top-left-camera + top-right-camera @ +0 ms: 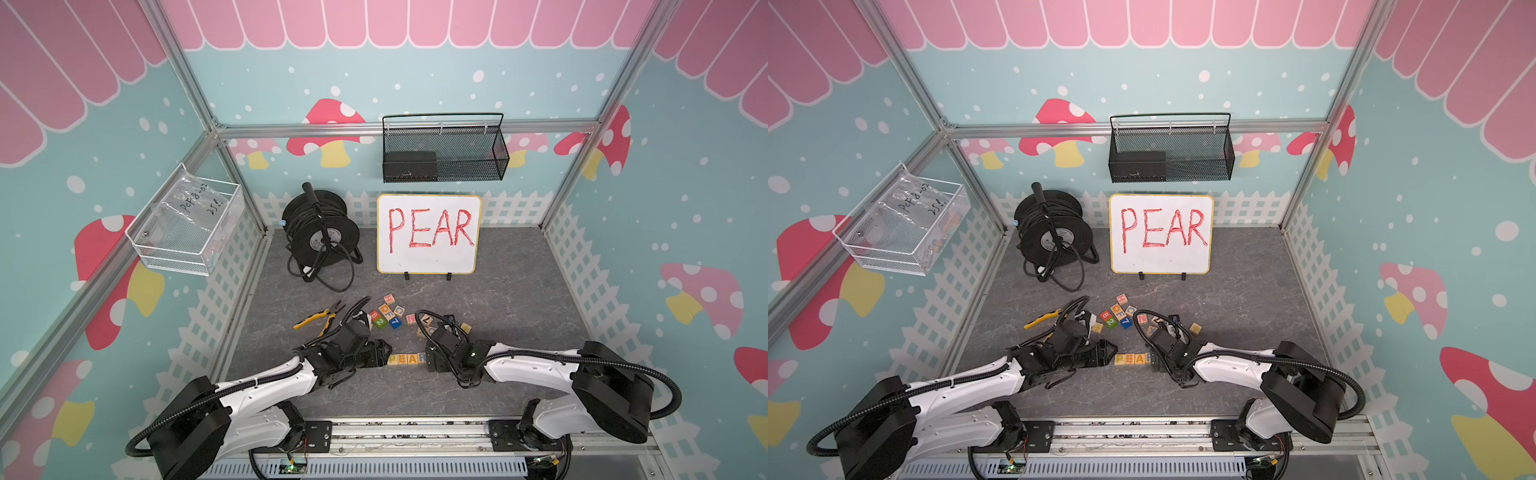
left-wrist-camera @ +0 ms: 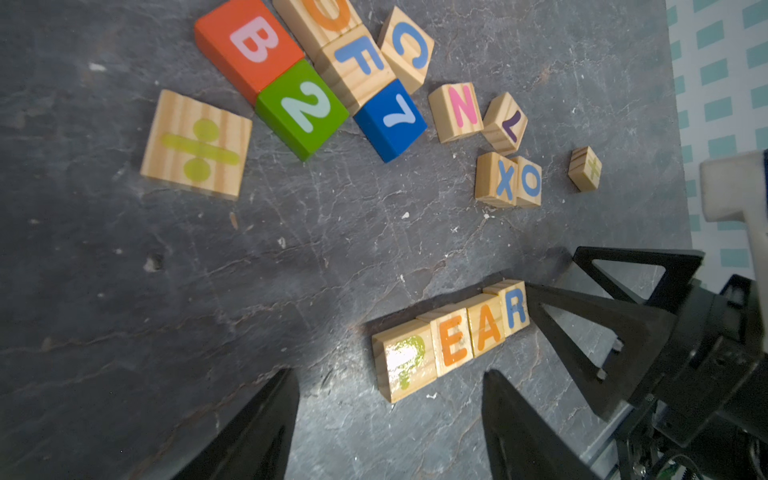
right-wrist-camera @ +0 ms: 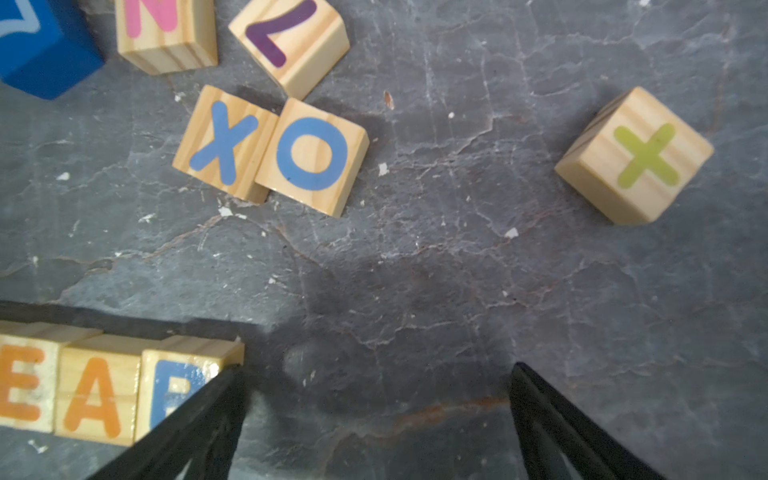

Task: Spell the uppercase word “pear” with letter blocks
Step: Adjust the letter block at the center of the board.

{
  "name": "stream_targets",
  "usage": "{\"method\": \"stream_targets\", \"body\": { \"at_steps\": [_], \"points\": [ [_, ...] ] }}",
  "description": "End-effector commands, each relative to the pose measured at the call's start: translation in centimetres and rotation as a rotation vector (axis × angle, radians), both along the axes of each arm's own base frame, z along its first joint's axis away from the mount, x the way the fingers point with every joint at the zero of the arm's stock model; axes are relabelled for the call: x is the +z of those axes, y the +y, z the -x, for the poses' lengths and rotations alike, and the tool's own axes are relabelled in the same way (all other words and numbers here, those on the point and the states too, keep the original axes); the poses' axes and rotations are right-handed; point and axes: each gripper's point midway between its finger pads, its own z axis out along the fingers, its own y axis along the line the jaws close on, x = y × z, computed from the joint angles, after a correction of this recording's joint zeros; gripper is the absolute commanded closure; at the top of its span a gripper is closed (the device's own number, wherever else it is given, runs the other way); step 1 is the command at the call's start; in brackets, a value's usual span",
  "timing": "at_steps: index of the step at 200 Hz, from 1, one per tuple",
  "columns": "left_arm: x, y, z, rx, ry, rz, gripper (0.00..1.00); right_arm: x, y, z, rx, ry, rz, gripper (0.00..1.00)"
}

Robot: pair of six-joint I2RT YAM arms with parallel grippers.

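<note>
I am looking into a booth whose teal walls [image 1: 415,83], printed with red and pink mushrooms and white dots, are closing it in on three sides. A pink scalloped band [image 1: 374,25] is running along their top, and a white picket-fence print [image 1: 519,208] along their foot. Silver aluminium bars [image 1: 291,129] are framing the corners. A black wire-mesh basket [image 1: 457,153] is hanging on the back wall, and a white wire basket [image 1: 174,253] on the left one. A black cable reel [image 1: 320,224] is standing at the back of the dark grey, stone-patterned floor [image 1: 519,299]. Soft, even light is falling throughout.
</note>
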Motion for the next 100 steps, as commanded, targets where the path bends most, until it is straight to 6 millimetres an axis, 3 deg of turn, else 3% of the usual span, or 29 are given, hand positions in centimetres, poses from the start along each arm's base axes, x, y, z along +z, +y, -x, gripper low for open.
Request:
{"method": "stream_targets", "body": {
  "at_steps": [1,56,96,100],
  "points": [
    [1.0,0.2,-1.1,0.031,-0.036,-0.007,0.28,-0.7,-1.7,1.6,-0.047,0.070,0.026,0.00],
    [4.7,2.2,-3.6,0.069,-0.165,-0.106,0.26,6.4,-2.7,-2.5,-0.104,-0.174,0.005,0.00],
    [8.3,5.8,-6.8,0.165,-0.252,-0.162,0.22,13.0,-7.2,-6.4,-0.180,-0.448,0.067,0.00],
    [8.6,6.3,-7.2,0.185,-0.258,-0.166,0.17,13.6,-7.8,-6.8,-0.184,-0.468,0.076,0.00]
  ]
}}
